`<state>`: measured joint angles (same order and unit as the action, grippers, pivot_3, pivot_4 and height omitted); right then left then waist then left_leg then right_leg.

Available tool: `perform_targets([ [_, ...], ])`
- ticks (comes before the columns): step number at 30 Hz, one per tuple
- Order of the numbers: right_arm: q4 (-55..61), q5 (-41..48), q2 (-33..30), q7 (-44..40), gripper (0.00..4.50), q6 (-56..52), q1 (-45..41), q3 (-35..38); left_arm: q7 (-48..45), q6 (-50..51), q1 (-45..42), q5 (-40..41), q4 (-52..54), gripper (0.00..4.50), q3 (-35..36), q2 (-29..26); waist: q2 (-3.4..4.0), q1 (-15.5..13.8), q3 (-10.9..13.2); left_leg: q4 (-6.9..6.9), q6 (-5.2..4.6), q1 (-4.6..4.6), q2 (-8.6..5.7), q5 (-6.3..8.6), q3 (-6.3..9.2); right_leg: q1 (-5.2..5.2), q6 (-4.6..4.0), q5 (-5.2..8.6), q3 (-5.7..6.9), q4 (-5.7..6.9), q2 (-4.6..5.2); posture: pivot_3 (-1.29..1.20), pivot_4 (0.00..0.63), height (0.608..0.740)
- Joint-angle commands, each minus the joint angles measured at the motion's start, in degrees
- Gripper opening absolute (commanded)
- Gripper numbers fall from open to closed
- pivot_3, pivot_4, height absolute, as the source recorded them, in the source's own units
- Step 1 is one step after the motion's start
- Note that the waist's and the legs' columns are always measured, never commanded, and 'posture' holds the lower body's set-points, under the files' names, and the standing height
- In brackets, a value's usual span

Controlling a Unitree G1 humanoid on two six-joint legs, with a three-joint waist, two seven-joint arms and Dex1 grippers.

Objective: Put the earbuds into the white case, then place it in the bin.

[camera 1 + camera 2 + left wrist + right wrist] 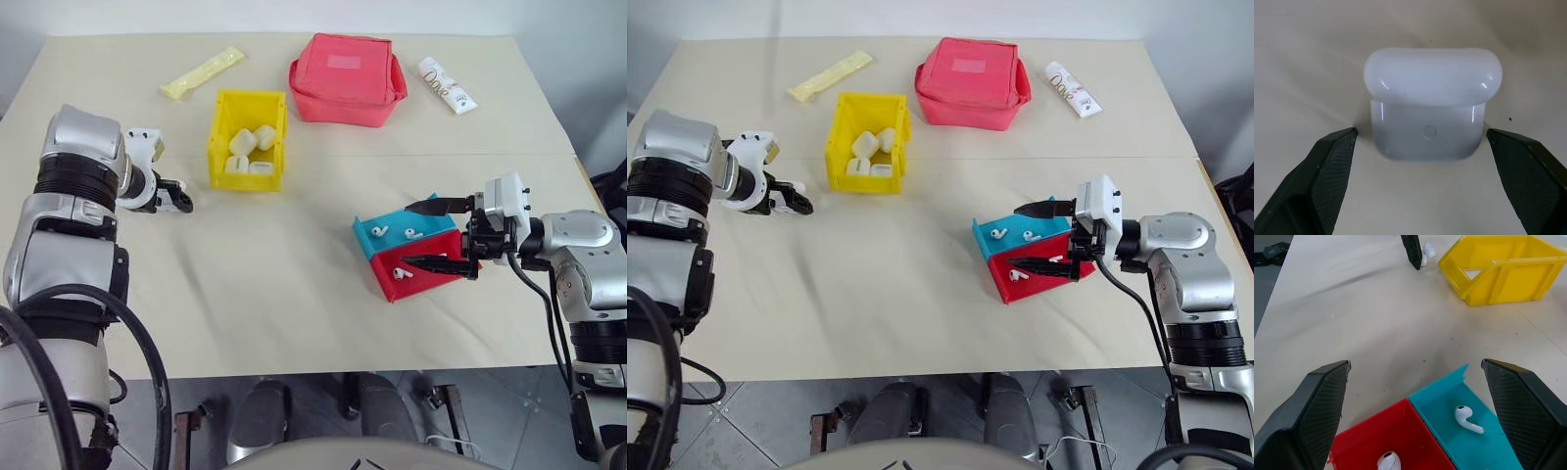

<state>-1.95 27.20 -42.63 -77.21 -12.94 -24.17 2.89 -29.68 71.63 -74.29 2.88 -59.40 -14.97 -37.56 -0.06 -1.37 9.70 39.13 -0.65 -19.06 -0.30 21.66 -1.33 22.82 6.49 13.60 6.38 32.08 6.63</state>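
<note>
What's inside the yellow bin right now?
The yellow bin holds several off-white cases piled together, about four. Whatever lies beneath them, or behind its near wall, is hidden.

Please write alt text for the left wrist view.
A white case with its lid open lies on the beige table, centred between the two open black fingers of the left claw, which do not touch it.
</note>
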Motion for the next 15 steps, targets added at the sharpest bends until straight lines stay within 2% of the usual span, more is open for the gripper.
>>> perform_targets([
  [1, 2.72, 1.41, -1.57, 0.06, 4.47, -0.38, 0.02, 2.16, 0.3, -2.34, -1.17, -1.33, -2.53, 4.5, 1.88, 0.93, 0.0, -0.1, 0.0, 0.0, 0.0, 0.0, 0.0, -0.01, 0.0, 0.0, 0.0, 0.0, 0.0, 0.01, 0.01, 0.0, 0.15, 0.74],
  [10, 3.5, 1.69, -2.46, 0.27, 4.47, -1.34, 0.51, 2.28, 0.81, -5.03, -2.26, -3.6, -6.98, 4.5, 4.46, 2.56, 0.01, -0.16, -0.01, 0.02, 0.0, 0.04, -0.01, -0.03, 0.0, -0.03, 0.01, -0.01, 0.0, 0.07, 0.02, 0.0, 0.15, 0.74],
  [15, 3.47, 1.67, -2.67, 0.56, 4.47, -1.3, 0.57, 2.16, -1.22, -5.08, -2.64, -5.58, -7.59, 4.5, 3.11, 2.93, 0.01, -0.15, -0.01, 0.02, -0.01, 0.06, -0.02, -0.03, -0.01, -0.03, 0.01, -0.01, -0.02, 0.1, 0.02, 0.0, 0.15, 0.74],
])
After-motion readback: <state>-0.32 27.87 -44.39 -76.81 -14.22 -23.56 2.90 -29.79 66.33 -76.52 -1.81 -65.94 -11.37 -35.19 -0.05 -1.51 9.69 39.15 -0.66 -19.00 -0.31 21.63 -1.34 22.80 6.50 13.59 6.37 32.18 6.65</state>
